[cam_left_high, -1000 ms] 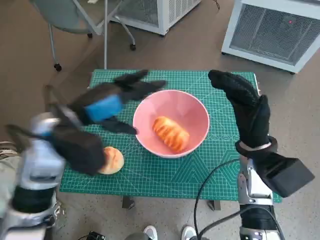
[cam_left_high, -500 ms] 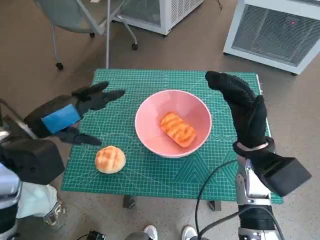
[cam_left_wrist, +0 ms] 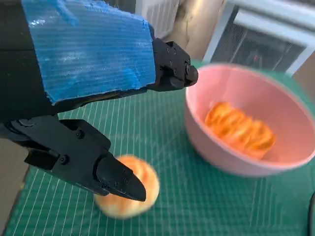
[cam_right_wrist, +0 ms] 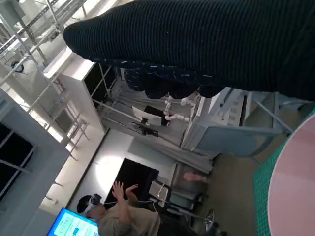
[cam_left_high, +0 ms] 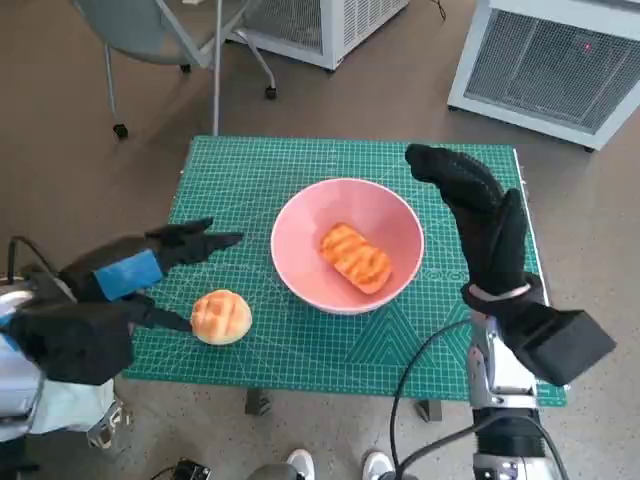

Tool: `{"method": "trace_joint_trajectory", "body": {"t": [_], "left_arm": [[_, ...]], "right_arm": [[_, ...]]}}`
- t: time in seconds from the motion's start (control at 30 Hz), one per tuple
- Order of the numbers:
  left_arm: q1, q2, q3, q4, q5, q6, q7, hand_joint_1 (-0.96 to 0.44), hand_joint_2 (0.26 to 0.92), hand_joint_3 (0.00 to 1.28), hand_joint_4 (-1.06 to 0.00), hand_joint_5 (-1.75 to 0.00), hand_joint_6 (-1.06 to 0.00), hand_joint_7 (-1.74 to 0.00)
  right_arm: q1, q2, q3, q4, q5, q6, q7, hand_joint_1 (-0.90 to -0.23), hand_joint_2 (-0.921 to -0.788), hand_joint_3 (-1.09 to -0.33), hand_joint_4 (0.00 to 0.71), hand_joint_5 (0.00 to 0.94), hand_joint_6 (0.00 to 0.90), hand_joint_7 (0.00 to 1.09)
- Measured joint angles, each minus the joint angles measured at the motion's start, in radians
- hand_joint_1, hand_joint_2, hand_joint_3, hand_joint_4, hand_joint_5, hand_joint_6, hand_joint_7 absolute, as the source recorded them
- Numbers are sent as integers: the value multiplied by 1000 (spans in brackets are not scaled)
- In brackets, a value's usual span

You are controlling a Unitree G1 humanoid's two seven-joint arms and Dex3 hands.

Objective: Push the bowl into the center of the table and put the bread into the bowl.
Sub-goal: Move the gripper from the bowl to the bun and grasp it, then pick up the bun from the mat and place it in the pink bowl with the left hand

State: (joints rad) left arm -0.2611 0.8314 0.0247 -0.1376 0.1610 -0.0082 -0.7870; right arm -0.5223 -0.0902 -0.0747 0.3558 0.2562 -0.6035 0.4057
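Cut off at the right wrist view's edge: pale pink bowl (cam_right_wrist: 295, 189), only a curved slice showing. Blurred in the left wrist view: round golden bread bun (cam_left_wrist: 129, 192), partly covered by black fingers (cam_left_wrist: 83, 160). Partly hidden in the head view: green gridded cutting mat (cam_left_high: 330, 345), behind black-gloved right hand (cam_left_high: 485, 228) and forearm. Too small to make out: seated person (cam_right_wrist: 120, 216).

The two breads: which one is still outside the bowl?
The round bun, lying on the green mat by the left hand. The long striped bread lies inside the pink bowl.
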Motion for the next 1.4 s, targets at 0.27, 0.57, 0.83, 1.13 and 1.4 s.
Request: {"method": "trace_joint_trajectory", "body": {"t": [0.27,0.57,0.83,1.13,1.4], "left_arm": [[22,-13,-85,38,52,29,0,-183,777,6,-69,-7,-247,-10],[19,-49,-161,105,152,28,71,-139,788,7,-200,-31,-350,-38],[-6,-96,-254,193,341,27,212,-1,859,43,-558,-479,-590,-496],[-22,-89,-241,194,408,-1,284,2,915,72,-706,-1100,-604,-1187],[-37,-78,-125,169,293,-60,291,2,920,114,-659,-1134,-553,-1305]], "right_arm": [[-14,0,0,8,14,3,16,-695,-921,-741,180,1,-1,544],[-15,-4,-1,21,15,4,28,-694,-921,-747,180,1,-1,545],[-19,-6,0,21,14,6,30,-693,-921,-750,179,1,-1,545],[-19,-10,-1,14,17,17,36,-693,-921,-751,179,0,-1,544],[-19,-11,-3,10,18,19,37,-693,-921,-751,179,0,-1,544]]}}
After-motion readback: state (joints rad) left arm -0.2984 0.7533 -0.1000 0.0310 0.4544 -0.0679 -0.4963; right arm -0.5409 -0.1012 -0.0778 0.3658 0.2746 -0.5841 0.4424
